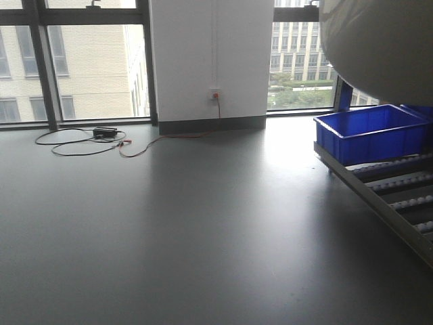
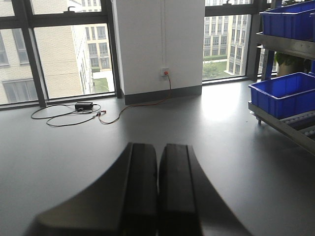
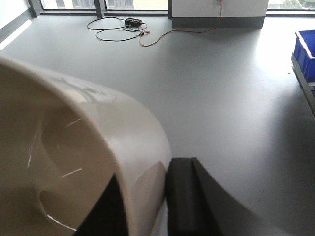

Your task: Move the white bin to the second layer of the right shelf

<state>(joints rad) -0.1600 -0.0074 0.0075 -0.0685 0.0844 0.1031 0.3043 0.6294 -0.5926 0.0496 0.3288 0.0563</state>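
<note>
The white bin (image 3: 74, 147) is cream-white and glossy, and it fills the left of the right wrist view. My right gripper (image 3: 145, 201) is shut on its wall, with one finger inside the bin and one finger (image 3: 184, 196) outside. In the front view the bin (image 1: 379, 47) hangs at the top right, above the right shelf. A sloping shelf level of steel rails with white rollers (image 1: 399, 193) shows there; I cannot tell which layer it is. My left gripper (image 2: 157, 187) is shut with nothing in it, over bare floor.
A blue crate (image 1: 372, 132) sits on the far end of the roller rails. Another blue crate (image 2: 288, 19) sits one level higher. A black cable with an adapter (image 1: 88, 139) lies on the grey floor by the windows. A white pillar (image 1: 210, 61) stands at the back.
</note>
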